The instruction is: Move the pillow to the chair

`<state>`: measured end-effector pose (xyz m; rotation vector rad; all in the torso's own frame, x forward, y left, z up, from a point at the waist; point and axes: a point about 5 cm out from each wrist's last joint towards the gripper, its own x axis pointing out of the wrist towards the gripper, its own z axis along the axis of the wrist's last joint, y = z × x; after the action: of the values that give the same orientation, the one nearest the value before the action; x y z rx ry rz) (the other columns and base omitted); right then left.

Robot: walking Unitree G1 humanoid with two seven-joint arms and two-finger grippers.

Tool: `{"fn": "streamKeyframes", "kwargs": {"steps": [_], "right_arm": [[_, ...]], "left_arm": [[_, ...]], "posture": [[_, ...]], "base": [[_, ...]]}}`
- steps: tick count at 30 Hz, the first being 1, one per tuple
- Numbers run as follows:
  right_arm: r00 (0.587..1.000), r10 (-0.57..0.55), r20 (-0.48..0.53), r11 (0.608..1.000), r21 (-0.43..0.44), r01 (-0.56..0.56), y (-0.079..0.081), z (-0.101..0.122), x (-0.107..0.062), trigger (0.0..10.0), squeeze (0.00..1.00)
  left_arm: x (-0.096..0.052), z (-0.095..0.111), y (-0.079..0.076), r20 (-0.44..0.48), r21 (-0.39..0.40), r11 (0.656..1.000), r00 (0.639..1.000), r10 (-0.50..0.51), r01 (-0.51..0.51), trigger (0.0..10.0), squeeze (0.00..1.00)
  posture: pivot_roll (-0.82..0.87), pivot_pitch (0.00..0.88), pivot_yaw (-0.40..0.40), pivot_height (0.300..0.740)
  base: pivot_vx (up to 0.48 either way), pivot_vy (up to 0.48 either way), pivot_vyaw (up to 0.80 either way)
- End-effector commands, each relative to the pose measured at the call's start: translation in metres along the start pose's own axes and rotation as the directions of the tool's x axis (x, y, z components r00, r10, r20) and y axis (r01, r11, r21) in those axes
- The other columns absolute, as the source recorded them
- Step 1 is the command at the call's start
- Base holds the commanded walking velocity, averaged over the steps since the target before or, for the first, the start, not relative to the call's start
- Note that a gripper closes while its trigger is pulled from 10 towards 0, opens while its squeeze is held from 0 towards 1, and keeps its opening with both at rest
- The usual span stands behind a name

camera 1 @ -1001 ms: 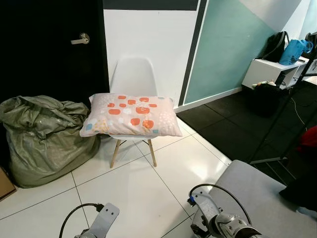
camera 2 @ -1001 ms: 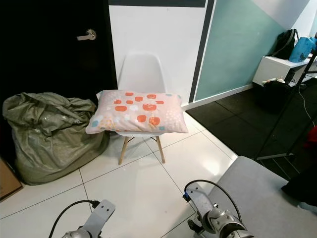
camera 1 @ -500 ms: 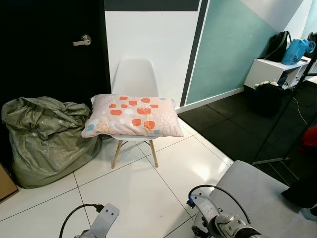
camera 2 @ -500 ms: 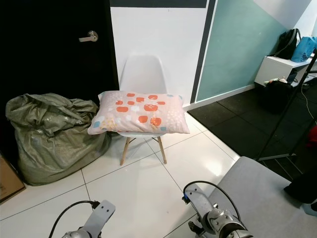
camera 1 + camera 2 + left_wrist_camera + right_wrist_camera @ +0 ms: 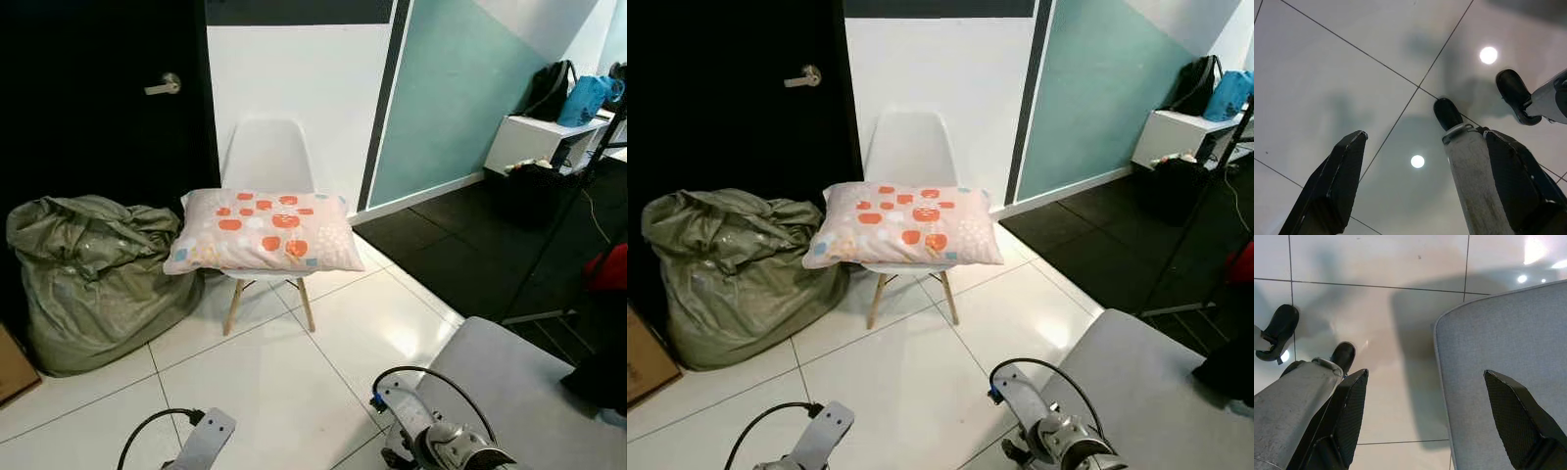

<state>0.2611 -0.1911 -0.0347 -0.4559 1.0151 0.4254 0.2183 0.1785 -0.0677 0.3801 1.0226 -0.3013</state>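
Now pillow (image 5: 260,231) lies flat across seat of white chair (image 5: 266,157), overhanging both sides, so I judge task done. Left hand (image 5: 1420,196) hangs low over floor tiles (image 5: 265,382), fingers apart, empty. Right hand (image 5: 1422,426) likewise spread, idle above grey pad (image 5: 1156,392).

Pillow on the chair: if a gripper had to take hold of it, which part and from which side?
The near long edge of the pillow, approached from the front. It lies flat across the white chair seat, its ends overhanging both sides, so the soft edge facing the robot is free to pinch; the backrest blocks the far side. Both grippers hang low, left and right, fingers apart.
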Motion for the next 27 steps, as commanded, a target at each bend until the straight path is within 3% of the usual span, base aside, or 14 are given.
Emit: {"fn": "streamKeyframes", "kwargs": {"steps": [1,22,27], "right_arm": [[1.0,0.0,-0.011,1.0,0.017,0.001,0.002,-0.004,0.001,10.0,0.0],[1.0,-0.016,0.011,1.0,0.008,0.016,0.001,0.006,0.001,10.0,0.0],[1.0,-0.023,0.016,1.0,0.008,0.023,-0.001,0.006,0.0,10.0,0.0]], "left_arm": [[-0.001,-0.005,0.003,-0.017,0.011,1.0,1.0,0.003,-0.003,10.0,0.0],[-0.001,0.004,0.009,0.0,0.046,0.999,1.0,0.016,-0.016,10.0,0.0],[-0.001,0.007,0.007,0.011,0.043,0.999,1.0,0.012,-0.012,10.0,0.0]], "posture": [[-0.12,0.0,-0.055,0.74],[-0.14,0.0,-0.034,0.74],[-0.12,0.0,-0.061,0.74]], "base": [[0.0,0.0,0.0],[0.0,0.0,0.0],[0.0,0.0,0.0]]}}
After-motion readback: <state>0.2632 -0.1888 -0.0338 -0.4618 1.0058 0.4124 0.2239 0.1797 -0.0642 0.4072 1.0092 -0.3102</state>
